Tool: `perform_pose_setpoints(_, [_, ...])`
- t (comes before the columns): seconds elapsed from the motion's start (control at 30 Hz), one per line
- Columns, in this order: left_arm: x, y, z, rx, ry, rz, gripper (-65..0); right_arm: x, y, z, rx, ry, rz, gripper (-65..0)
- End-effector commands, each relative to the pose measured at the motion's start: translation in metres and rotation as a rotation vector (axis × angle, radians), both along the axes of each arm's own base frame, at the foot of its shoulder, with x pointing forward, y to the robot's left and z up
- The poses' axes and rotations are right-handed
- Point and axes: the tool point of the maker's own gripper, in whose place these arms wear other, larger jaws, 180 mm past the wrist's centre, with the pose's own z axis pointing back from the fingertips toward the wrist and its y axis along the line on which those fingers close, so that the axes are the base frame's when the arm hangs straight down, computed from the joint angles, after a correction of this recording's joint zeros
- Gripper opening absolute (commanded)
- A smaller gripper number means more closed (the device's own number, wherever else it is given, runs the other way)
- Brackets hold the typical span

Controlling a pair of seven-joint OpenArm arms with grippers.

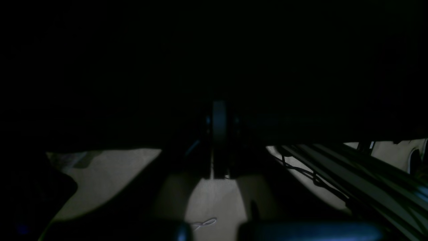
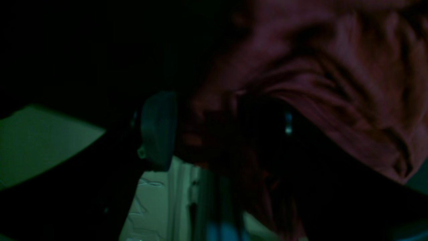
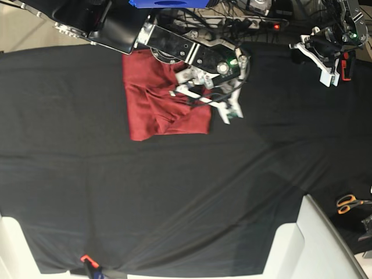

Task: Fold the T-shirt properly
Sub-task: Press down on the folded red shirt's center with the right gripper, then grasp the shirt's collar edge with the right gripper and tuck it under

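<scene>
The rust-red T-shirt [image 3: 165, 102] lay bunched into a compact, roughly square bundle on the black cloth [image 3: 174, 197], toward the far side of the table, its surface rumpled with soft ridges. The right gripper [image 3: 216, 100] sat over the bundle's right-hand edge, jaws spread apart, with cloth close against one pad in the right wrist view [image 2: 158, 130]; whether any fabric was caught there could not be made out in that dim picture. The left gripper [image 3: 325, 61] was parked well away at the table's far corner, jaws pressed together on nothing.

As for handling, this looked like thin, limp knit: light, no stiffness of its own, likely to sag and drape from wherever it was lifted, and prone to dragging lower layers along. It would not slip much on the cloth beneath. The sensible holds seemed to be a corner or a folded edge at the bundle's right side, pinching through all layers, with a second hold on the opposite corner to keep the fold square. A pair of orange-handled scissors [image 3: 350, 202] lay far off, no concern.
</scene>
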Motion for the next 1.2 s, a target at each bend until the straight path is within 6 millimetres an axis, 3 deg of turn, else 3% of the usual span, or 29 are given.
perform_pose_setpoints(0.0, [0.006,0.006,0.007,0.01,-0.029,-0.003,-65.0,0.011,0.017,0.021,0.06,-0.049,0.009,-28.7])
perform_pose_setpoints(0.3, [0.006,0.009,0.009,0.015,-0.033,0.003,-65.0,0.014,0.039,0.07,0.232,-0.111,0.029,-28.7])
perform_pose_setpoints(0.43, [0.01,0.01,0.01,0.017,-0.052,0.007,-65.0,0.031,0.008,0.095,0.284,-0.11,-0.054,-29.3])
perform_pose_setpoints(0.47, [0.012,0.01,0.011,0.019,-0.069,0.01,-65.0,0.034,-0.006,0.099,0.3,-0.097,-0.099,-31.8])
perform_pose_setpoints(0.53, [0.013,0.01,0.012,0.019,-0.089,0.015,-65.0,0.036,-0.025,0.105,0.328,-0.082,-0.167,-44.4])
perform_pose_setpoints(0.6, [0.014,0.011,0.012,0.021,-0.094,0.016,-65.0,0.038,-0.055,0.102,0.327,-0.078,-0.25,-65.0])
perform_pose_setpoints(0.67, [0.014,0.011,0.012,0.021,-0.094,0.016,-65.0,0.037,-0.081,0.092,0.307,-0.063,-0.328,-62.3])
perform_pose_setpoints(0.77, [0.014,0.011,0.013,0.021,-0.096,0.016,-65.0,0.022,-0.109,0.07,0.256,-0.012,-0.398,-64.8])
perform_pose_setpoints(1.03, [0.017,0.01,0.013,0.02,-0.101,0.015,-65.0,-0.002,-0.127,0.036,0.191,-0.011,-0.433,-64.2])
perform_pose_setpoints(1.17, [0.016,0.011,0.013,0.022,-0.099,0.018,-65.0,-0.005,-0.129,0.031,0.181,-0.007,-0.438,-64.2])
